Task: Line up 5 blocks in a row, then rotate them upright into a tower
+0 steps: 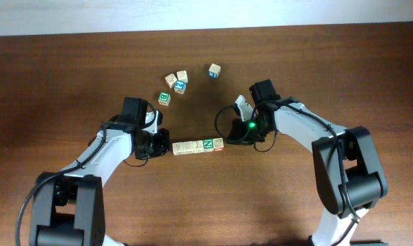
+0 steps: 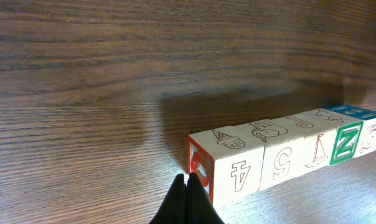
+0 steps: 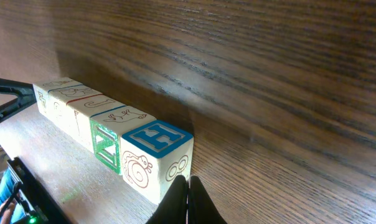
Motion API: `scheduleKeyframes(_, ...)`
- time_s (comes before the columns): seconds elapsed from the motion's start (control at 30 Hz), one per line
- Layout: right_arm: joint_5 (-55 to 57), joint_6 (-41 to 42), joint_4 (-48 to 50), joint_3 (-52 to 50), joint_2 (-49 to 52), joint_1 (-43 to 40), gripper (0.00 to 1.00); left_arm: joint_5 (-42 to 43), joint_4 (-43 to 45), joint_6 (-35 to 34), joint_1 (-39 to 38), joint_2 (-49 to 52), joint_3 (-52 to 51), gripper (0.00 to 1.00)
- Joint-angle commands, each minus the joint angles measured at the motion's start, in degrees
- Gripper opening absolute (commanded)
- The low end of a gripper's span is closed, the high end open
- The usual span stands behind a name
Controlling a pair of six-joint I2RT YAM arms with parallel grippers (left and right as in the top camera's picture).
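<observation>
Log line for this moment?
row of five blocks: end to end, mid-table | left gripper: shut, tip at red-faced end | right gripper: shut, tip at blue-H end | five loose blocks: farther back

The table (image 1: pixel 329 61) is dark brown wood with the grain running lengthwise. Near its far edge, left of centre, is a cluster: a cream cube (image 1: pixel 171 80), a second cream cube (image 1: pixel 182 74), a blue-marked cube (image 1: pixel 180 86) just beside them, and a green-bordered cube (image 1: pixel 164 98) slightly nearer. A lone blue-faced cube (image 1: pixel 214 70) stands apart to the right.
</observation>
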Motion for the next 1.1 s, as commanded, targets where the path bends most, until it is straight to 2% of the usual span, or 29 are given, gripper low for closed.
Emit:
scheduleKeyframes(0.0,-0.6,0.0,0.2,-0.2,0.3,0.3,0.04,2.1,0.3,0.9,-0.1,0.5,-0.4,0.00)
scheduleKeyframes(0.17,-0.6,0.0,0.2,-0.2,0.3,0.3,0.04,2.3,0.1,1.1,-0.1,0.5,-0.4,0.00)
scheduleKeyframes(0.43,-0.6,0.0,0.2,-0.2,0.3,0.3,0.04,2.0,-0.1,5.2,-0.1,0.5,-0.4,0.00)
scheduleKeyframes(0.9,-0.6,0.0,0.2,-0.2,0.3,0.3,0.04,2.2,1.4,3.1,-0.1,2.0,-0.4,0.00)
scheduleKeyframes(1.07,-0.6,0.0,0.2,-0.2,0.3,0.3,0.04,5.2,2.3,3.1,-0.1,2.0,-0.4,0.00)
